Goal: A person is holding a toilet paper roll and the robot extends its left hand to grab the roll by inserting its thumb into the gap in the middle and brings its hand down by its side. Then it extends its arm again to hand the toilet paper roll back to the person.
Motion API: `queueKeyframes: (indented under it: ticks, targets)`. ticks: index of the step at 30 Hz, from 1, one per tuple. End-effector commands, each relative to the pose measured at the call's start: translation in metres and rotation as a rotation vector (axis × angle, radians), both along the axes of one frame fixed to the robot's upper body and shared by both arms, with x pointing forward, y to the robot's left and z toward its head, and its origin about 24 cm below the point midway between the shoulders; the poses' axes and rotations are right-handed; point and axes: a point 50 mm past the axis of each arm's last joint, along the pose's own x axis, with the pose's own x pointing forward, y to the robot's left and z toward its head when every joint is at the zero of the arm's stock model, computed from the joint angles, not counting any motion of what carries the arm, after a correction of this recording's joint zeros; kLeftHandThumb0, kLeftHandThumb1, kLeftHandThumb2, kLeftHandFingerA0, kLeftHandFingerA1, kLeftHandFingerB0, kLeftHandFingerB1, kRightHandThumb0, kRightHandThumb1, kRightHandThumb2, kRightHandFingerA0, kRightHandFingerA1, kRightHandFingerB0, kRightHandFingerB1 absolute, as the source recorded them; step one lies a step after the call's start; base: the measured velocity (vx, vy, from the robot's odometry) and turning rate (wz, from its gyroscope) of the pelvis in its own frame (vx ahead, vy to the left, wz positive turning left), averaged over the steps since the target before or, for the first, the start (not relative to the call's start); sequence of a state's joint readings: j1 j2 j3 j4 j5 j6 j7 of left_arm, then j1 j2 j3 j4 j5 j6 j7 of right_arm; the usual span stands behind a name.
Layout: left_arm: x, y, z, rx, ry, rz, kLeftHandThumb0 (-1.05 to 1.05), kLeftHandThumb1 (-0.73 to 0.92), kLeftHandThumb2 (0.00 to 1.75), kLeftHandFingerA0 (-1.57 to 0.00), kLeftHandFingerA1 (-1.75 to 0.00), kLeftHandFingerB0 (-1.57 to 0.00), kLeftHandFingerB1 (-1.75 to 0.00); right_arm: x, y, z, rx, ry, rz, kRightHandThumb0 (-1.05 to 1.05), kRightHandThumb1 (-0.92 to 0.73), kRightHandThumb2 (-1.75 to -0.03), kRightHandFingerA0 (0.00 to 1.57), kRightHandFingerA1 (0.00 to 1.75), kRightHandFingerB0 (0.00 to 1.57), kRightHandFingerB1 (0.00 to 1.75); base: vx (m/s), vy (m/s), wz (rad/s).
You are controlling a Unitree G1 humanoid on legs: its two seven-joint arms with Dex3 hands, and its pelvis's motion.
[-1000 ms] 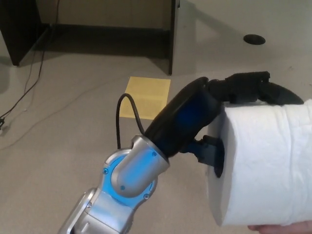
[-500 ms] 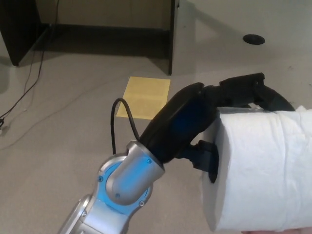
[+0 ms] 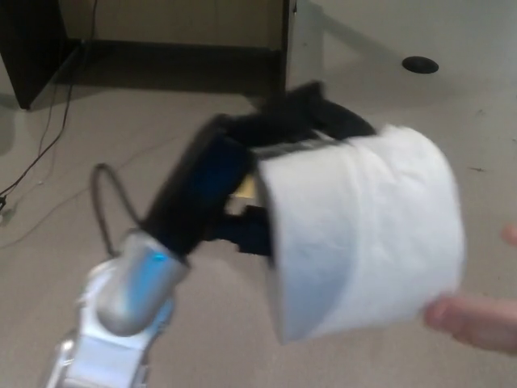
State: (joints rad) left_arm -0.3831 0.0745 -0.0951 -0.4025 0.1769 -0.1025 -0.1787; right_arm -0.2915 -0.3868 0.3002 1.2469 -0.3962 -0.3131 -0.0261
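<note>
My left hand was closed on the toilet paper roll, which hung in the air in front of me, above the pale floor and just below the middle of the head view. My two fingers were hooked over the top of the roll, and my thumb ran in at the open end where the middle gap sits, though the picture was smeared and I could not see how deep it went. A person's hand showed at the lower right, its fingertips at the roll's bottom edge; whether they touched it or had just let go, I could not tell. My right hand was out of sight. I judged the reach and the grab done, or very nearly so, with the person's release perhaps not complete. Left to do, as I reckoned it: lower the arm to my side with the roll, then stretch out again and give it back.
</note>
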Motion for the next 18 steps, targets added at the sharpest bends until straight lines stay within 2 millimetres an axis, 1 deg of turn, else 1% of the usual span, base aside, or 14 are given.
queueKeyframes:
  ticks: [1, 3, 4, 5, 6, 7, 8, 10, 11, 12, 13, 14, 15, 18]
  targets:
    - [-0.010, 0.039, -0.003, -0.076, 0.002, 0.075, -0.03, 0.74, 0.88, -0.99, -1.44, -0.80, -1.25, 0.000, -0.005, 0.002, -0.021, 0.011, 0.007, -0.36, -0.67, -0.60, 0.68, 0.60, 0.48, 0.40, 0.00, 0.000, 0.00]
    - [-0.011, 0.055, -0.013, -0.078, 0.040, 0.139, 0.00, 0.75, 0.85, -0.98, -1.45, -0.81, -1.25, -0.001, -0.006, 0.002, -0.022, 0.016, 0.003, -0.36, -0.67, -0.60, 0.67, 0.57, 0.47, 0.39, 0.00, 0.000, 0.00]
    - [-0.013, 0.066, -0.022, -0.095, 0.088, 0.169, -0.03, 0.78, 0.79, -1.01, -1.47, -0.81, -1.25, -0.002, -0.006, 0.001, -0.023, 0.020, 0.001, -0.37, -0.67, -0.60, 0.66, 0.55, 0.48, 0.39, 0.00, 0.000, 0.00]
    - [-0.014, 0.081, -0.036, -0.125, 0.161, 0.201, 0.02, 0.76, 0.85, -0.99, -1.44, -0.80, -1.25, -0.003, -0.006, 0.001, -0.022, 0.019, 0.006, -0.36, -0.67, -0.60, 0.67, 0.57, 0.48, 0.40, 0.00, 0.000, 0.00]
    - [-0.015, 0.098, -0.053, -0.114, 0.201, 0.271, -0.01, 0.81, 0.74, -0.98, -1.43, -0.79, -1.20, -0.004, -0.006, 0.001, -0.024, 0.020, 0.008, -0.36, -0.67, -0.60, 0.68, 0.59, 0.48, 0.40, 0.00, 0.000, 0.00]
    - [-0.017, 0.105, -0.061, -0.107, 0.219, 0.299, -0.01, 0.81, 0.74, -0.98, -1.43, -0.79, -1.20, -0.004, -0.007, 0.000, -0.025, 0.022, 0.008, -0.36, -0.67, -0.60, 0.68, 0.59, 0.48, 0.40, 0.00, 0.000, 0.00]
    - [-0.023, 0.124, -0.086, -0.096, 0.298, 0.387, -0.04, 0.83, 0.75, -0.98, -1.46, -0.76, -1.22, -0.004, -0.007, 0.000, -0.031, 0.025, 0.005, -0.42, -0.54, -0.85, 0.61, 0.64, 0.41, 0.52, 0.00, 0.000, 0.00]
    - [-0.030, 0.138, -0.107, -0.099, 0.363, 0.442, -0.04, 0.82, 0.74, -0.99, -1.44, -0.77, -1.21, -0.004, -0.007, 0.000, -0.034, 0.025, 0.004, -0.42, -0.54, -0.85, 0.61, 0.64, 0.42, 0.52, 0.00, 0.000, 0.00]
    - [-0.035, 0.149, -0.124, -0.095, 0.414, 0.481, -0.01, 0.79, 0.81, -0.99, -1.46, -0.77, -1.23, -0.002, -0.007, 0.001, -0.034, 0.022, 0.003, -0.37, -0.66, -0.60, 0.67, 0.54, 0.49, 0.39, 0.00, 0.000, 0.00]
    - [-0.038, 0.153, -0.132, -0.094, 0.438, 0.500, 0.00, 0.77, 0.86, -0.96, -1.48, -0.77, -1.20, -0.002, -0.007, 0.001, -0.038, 0.021, 0.005, -0.37, -0.67, -0.60, 0.67, 0.54, 0.49, 0.39, 0.00, 0.000, 0.00]
    - [-0.048, 0.164, -0.155, -0.129, 0.524, 0.545, 0.01, 0.76, 0.87, -0.96, -1.48, -0.78, -1.21, -0.002, -0.006, 0.001, -0.041, 0.021, 0.006, -0.37, -0.67, -0.60, 0.67, 0.54, 0.48, 0.39, 0.00, 0.000, 0.00]
    - [-0.056, 0.172, -0.169, -0.127, 0.564, 0.587, 0.00, 0.76, 0.85, -0.96, -1.53, -0.76, -1.24, -0.001, -0.006, 0.001, -0.037, 0.018, 0.006, -0.37, -0.67, -0.60, 0.67, 0.56, 0.48, 0.39, 0.00, 0.000, 0.00]
    - [-0.061, 0.178, -0.180, -0.123, 0.593, 0.613, 0.01, 0.75, 0.88, -0.95, -1.53, -0.77, -1.23, 0.000, -0.006, 0.002, -0.036, 0.016, 0.007, -0.37, -0.67, -0.60, 0.67, 0.56, 0.48, 0.39, 0.00, 0.000, 0.00]
    - [-0.084, 0.198, -0.217, -0.098, 0.747, 0.724, -0.02, 0.76, 0.86, -0.96, -1.53, -0.74, -1.25, -0.003, -0.006, 0.000, -0.035, 0.021, 0.010, -0.37, -0.67, -0.60, 0.68, 0.57, 0.48, 0.39, 0.00, 0.000, 0.00]
